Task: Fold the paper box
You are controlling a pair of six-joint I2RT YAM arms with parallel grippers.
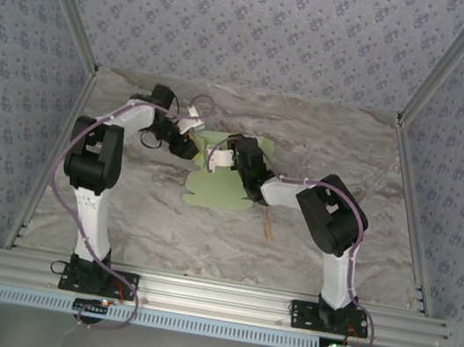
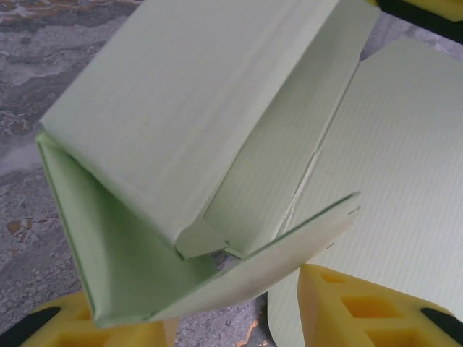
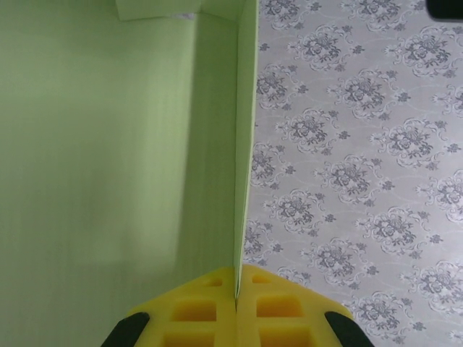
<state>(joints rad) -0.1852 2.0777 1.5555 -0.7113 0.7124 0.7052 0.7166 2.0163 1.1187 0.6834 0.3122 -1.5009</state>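
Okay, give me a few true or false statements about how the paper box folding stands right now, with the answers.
1. The right gripper pinches a thin edge of the paper box. True.
2. The paper box lies completely flat. False: it is partly folded, with panels raised.
3. A wooden stick lies on the table near the right arm. True.
4. The left gripper is squeezed fully shut. False: its jaws stand apart, with folded card between them.
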